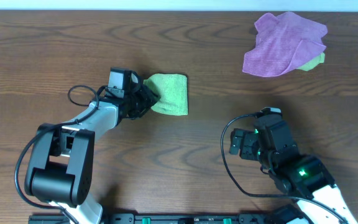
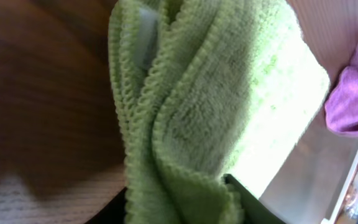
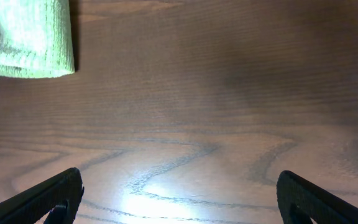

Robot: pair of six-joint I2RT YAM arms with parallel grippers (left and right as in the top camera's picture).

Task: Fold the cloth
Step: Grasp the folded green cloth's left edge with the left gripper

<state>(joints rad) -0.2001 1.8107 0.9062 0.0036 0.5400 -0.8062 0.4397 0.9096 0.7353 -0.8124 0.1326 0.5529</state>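
The cloth [image 1: 169, 93] lies on the bench [image 1: 42, 50] a little left of centre in the overhead frame. It is a compact rectangle rather than a spread square, so at least one fold looks done. The left pincer [image 1: 143, 99] sits at its left edge, where the fabric bunches to a point. In the left wrist view the stacked, stitched hems fill the frame and one dark finger [image 2: 253, 202] shows at the lower right against them. The other finger is mostly hidden, so I cannot tell whether the pincer is clenched on the layers or merely around them.

The step in hand looks like taking hold of that left edge for a further fold. The next move calls for a firm hold on all the layers, then a carry across to the right edge with the hems lined up, without dragging the whole cloth along.

The right pincer [image 3: 179, 183] hangs released at lower right of the overhead frame, over bare wood and well apart from the cloth.

A purple cloth [image 1: 284, 43] lies crumpled at the upper right. No container is in view.
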